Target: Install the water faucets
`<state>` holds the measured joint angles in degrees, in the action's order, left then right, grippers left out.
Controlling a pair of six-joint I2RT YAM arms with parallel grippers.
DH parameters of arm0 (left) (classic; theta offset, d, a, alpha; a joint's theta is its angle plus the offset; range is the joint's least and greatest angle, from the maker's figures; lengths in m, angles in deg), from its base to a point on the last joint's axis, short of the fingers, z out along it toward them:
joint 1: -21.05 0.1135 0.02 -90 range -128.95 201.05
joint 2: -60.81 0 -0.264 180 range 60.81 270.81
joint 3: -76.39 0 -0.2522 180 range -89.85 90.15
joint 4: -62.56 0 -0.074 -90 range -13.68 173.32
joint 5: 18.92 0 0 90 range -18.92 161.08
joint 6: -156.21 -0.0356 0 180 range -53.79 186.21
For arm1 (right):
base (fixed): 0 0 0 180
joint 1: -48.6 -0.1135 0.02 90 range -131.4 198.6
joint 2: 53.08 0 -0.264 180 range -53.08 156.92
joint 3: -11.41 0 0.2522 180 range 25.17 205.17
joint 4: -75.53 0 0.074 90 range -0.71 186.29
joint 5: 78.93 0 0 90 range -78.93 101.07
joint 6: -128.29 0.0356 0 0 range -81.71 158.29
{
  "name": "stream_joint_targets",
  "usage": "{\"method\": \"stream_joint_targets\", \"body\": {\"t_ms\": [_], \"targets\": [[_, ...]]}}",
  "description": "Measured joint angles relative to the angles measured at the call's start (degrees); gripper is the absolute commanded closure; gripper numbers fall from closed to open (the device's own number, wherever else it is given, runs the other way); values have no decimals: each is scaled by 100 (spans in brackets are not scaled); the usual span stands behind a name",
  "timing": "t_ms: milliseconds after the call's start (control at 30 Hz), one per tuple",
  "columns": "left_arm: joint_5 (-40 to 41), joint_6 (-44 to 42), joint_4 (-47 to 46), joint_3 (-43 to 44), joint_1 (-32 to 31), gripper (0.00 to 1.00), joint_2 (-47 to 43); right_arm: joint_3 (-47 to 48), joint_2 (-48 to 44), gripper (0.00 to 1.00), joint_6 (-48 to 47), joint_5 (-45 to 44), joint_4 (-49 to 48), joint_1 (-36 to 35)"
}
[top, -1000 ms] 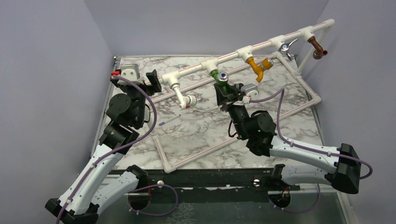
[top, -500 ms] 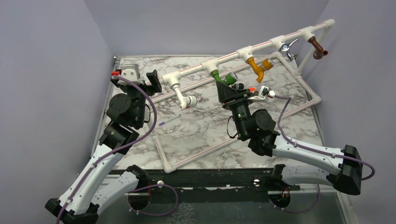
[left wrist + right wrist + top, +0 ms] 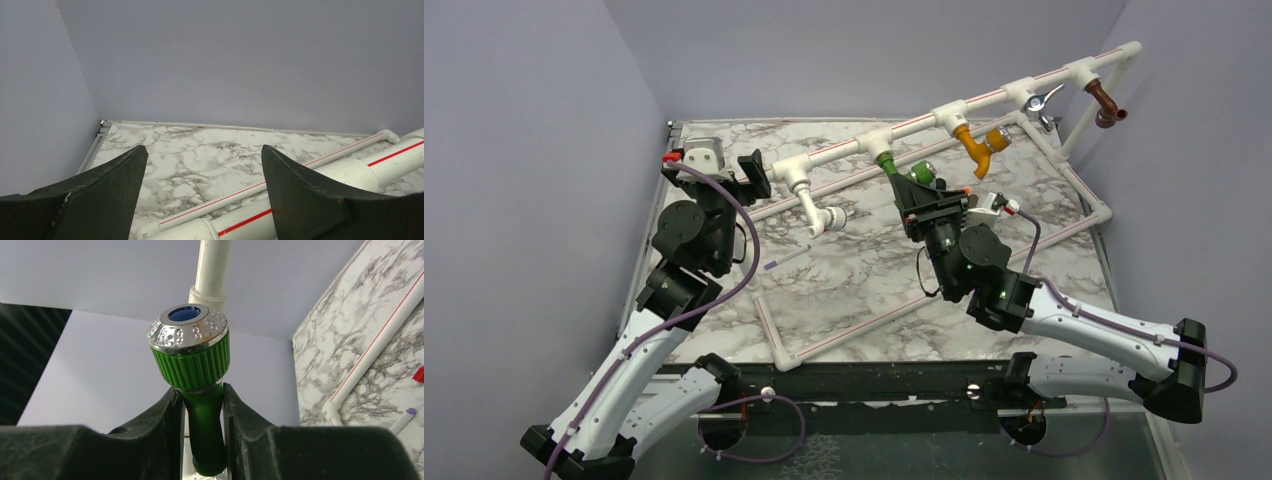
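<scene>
The green water faucet (image 3: 902,170) with its round silver knob (image 3: 924,172) hangs from a tee of the white red-striped pipe frame (image 3: 994,97). My right gripper (image 3: 913,188) is shut on its neck. In the right wrist view the green neck (image 3: 204,415) is pinched between both black fingers (image 3: 167,415), with the knob (image 3: 189,327) just above them. White (image 3: 816,208), yellow (image 3: 979,143), chrome (image 3: 1036,102) and brown (image 3: 1106,103) faucets hang from other tees. My left gripper (image 3: 716,168) stands open beside the frame's left end, holding nothing; the striped pipe (image 3: 310,202) shows low between its fingers.
A thin white stick with a purple tip (image 3: 784,260) lies on the marble table inside the frame's floor loop (image 3: 874,318). Purple walls close in the left, back and right. A dark rail (image 3: 874,380) runs along the near edge.
My right wrist has rolled, and the arm's elbow shifted slightly right. The green faucet turned with it, so its knob now points right instead of up at the camera. The left arm held still.
</scene>
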<state>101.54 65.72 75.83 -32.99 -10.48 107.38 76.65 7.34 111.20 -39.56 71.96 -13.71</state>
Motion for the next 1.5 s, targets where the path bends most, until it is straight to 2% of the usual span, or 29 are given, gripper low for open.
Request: {"method": "stream_joint_targets", "body": {"t_ms": [200,400,667,800,900,1167,1500], "targets": [[-17,7,0,0,0,15,2,24,-15,100,721,7,219,0],[-17,4,-2,0,0,15,7,98,-15,98,922,17,402,0],[-17,7,-4,0,0,15,9,138,-22,64,876,15,483,0],[-15,7,-4,0,4,15,9,109,-79,44,852,7,549,0],[-15,7,-7,0,4,15,13,13,-216,35,815,0,647,0],[-15,7,-9,0,7,15,15,-186,-573,28,476,11,645,0],[-15,4,-9,0,7,15,15,-188,-981,27,-909,210,719,0]]}}
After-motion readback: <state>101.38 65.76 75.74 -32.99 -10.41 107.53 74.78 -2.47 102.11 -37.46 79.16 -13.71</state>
